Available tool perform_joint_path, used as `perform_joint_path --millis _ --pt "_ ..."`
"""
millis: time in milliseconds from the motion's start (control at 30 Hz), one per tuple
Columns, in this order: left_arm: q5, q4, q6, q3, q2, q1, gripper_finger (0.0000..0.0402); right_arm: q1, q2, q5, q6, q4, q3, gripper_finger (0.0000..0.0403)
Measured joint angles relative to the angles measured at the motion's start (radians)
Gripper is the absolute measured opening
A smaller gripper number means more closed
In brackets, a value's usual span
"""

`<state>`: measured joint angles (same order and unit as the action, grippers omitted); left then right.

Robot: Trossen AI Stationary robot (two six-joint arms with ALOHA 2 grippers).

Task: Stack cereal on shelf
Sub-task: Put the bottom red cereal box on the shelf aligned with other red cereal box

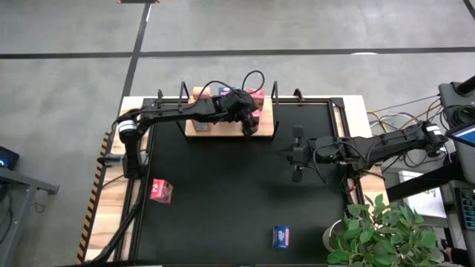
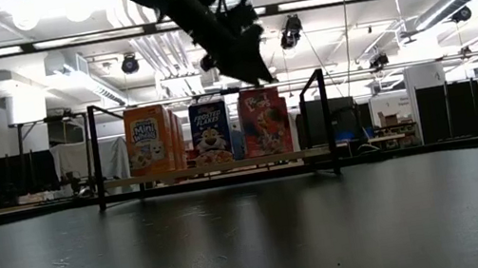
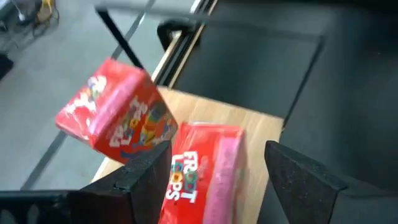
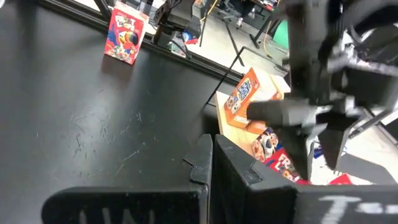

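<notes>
The shelf (image 1: 202, 127), a light-wood board with black end posts, stands at the table's far middle. On it stand orange (image 2: 149, 141), blue (image 2: 210, 132) and red cereal boxes (image 2: 263, 122). My left gripper (image 3: 217, 177) hangs open over the shelf's right end. Its fingers stand either side of a red Froot Loops box (image 3: 205, 171), with a gap showing at one finger. Beside it is another red box (image 3: 115, 112); what it rests on I cannot tell. My right gripper (image 1: 286, 153) hovers shut over the table's right half.
A loose red box (image 1: 161, 190) stands near the table's left edge. A blue box (image 1: 281, 236) stands near the front edge. A potted plant (image 1: 378, 230) sits at the near right corner. The black mat (image 1: 223, 193) between them is bare.
</notes>
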<state>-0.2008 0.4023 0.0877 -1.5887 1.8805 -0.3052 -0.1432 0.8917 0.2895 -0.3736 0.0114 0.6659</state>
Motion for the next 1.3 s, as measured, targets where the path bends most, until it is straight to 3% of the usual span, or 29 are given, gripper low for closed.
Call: perform_joint_path --millis 467,600,833,1167,1300 --pt "0.001 0.074 0.097 0.042 -0.243 0.202 0.0229 0.000 0.037 0.000 0.148 -0.008 -0.001 0.0011" --pt "-0.003 0.007 0.106 0.141 -0.322 0.271 0.0222 0.000 0.074 0.001 0.207 0.001 -0.001 0.0011" --pt "-0.105 -0.193 0.114 0.379 -0.474 0.356 0.0199 0.039 0.119 0.003 0.304 0.039 -0.001 0.0011" --pt "-0.108 -0.478 0.190 0.699 -0.722 0.363 0.0157 0.146 0.174 -0.011 0.350 0.086 0.022 0.0011" --pt "-0.108 -0.560 0.229 0.794 -0.817 0.362 0.0144 0.187 0.236 -0.073 0.336 0.091 0.094 0.0011"
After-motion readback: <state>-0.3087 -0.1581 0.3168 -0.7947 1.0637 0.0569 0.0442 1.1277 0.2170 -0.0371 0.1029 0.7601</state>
